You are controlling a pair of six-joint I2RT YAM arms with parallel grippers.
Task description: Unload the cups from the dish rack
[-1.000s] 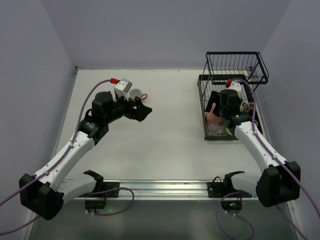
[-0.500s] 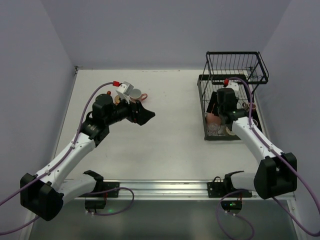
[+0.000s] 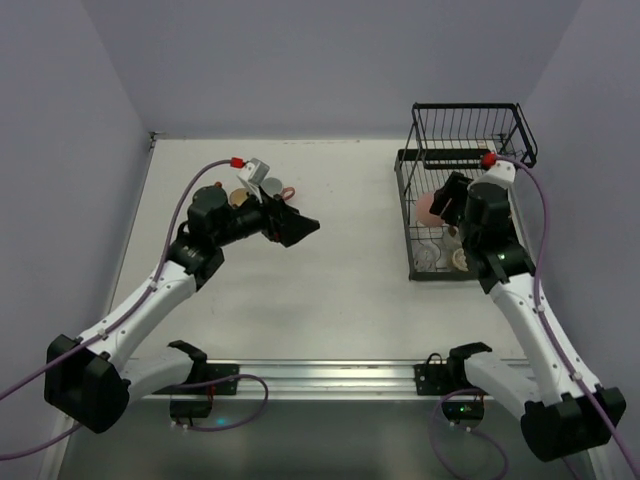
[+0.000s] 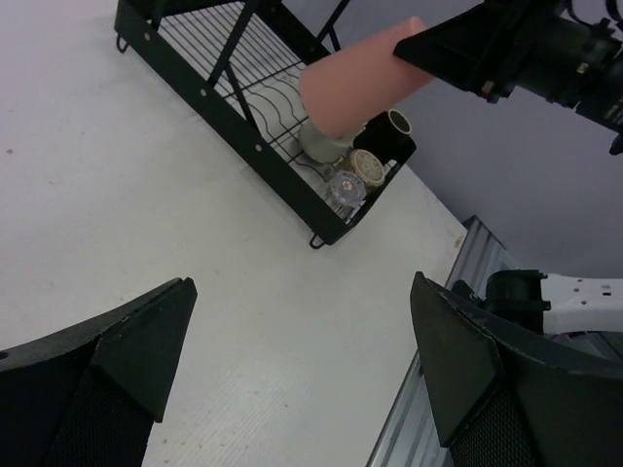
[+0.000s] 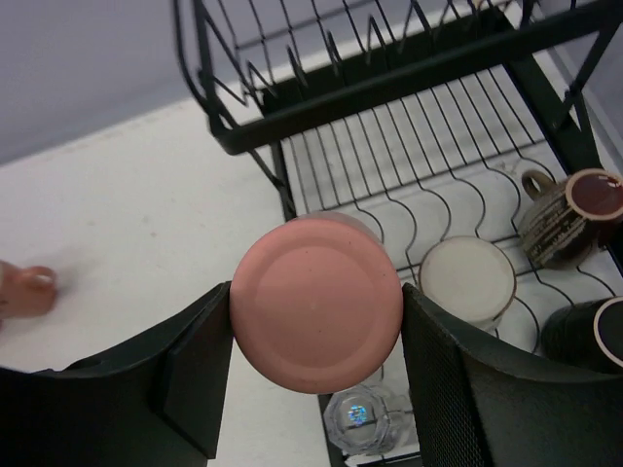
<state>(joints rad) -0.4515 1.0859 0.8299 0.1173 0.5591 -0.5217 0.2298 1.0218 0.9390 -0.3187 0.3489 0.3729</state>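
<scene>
My right gripper is shut on a salmon pink cup, its flat base towards the camera, held above the lower tray of the black wire dish rack. From above, the pink cup hangs over the rack's left side. In the tray lie a cream cup, an olive-brown mug and a dark cup. My left gripper stands open over the middle of the table. Its wrist view shows its jaws empty, and the pink cup in the right gripper.
A clear glass sits at the tray's near corner. A grey cup and a tan cup stand on the table behind the left arm. A metal rail runs along the near edge.
My right gripper closed on the pink cup and raised it off the rack's tray. The left gripper drifted slightly right, still open.
</scene>
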